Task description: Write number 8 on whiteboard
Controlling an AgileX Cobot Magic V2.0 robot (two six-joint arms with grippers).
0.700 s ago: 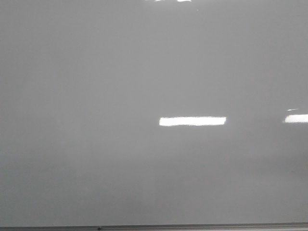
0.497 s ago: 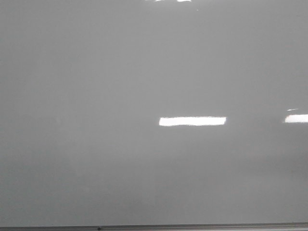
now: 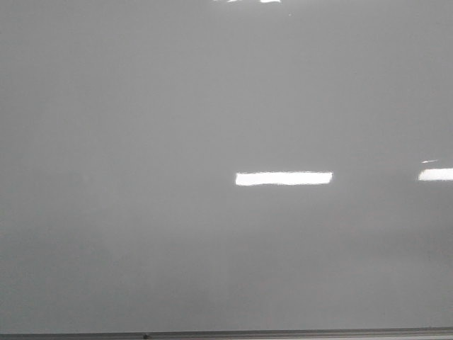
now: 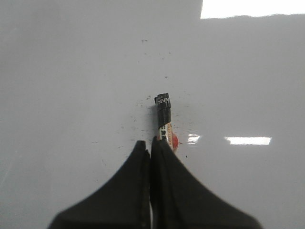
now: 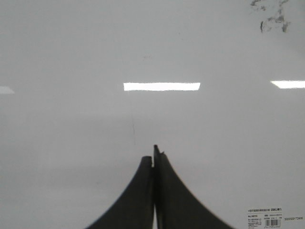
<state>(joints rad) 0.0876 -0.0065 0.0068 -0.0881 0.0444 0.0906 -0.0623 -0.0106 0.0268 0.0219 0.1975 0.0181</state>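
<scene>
While the whiteboard [image 3: 141,142] fills the front view as a bare, glossy grey surface with its thin frame edge along the bottom and no number 8 on it, both arms hang over it in the wrist views. The left gripper [image 4: 150,145] has its fingers pressed together on nothing, with a black-capped marker [image 4: 163,117] that lies just past the tips on the board, and the right gripper [image 5: 153,160] is closed on nothing. Faint dark smudges [image 5: 272,19] mark the board far from the right fingers.

Left gripper [image 4: 150,145]: two matte black fingers [image 4: 128,191], broad at base, curving to narrow tips. Right gripper [image 5: 153,160]: same black curved fingers [image 5: 176,200], thin seam between.
</scene>
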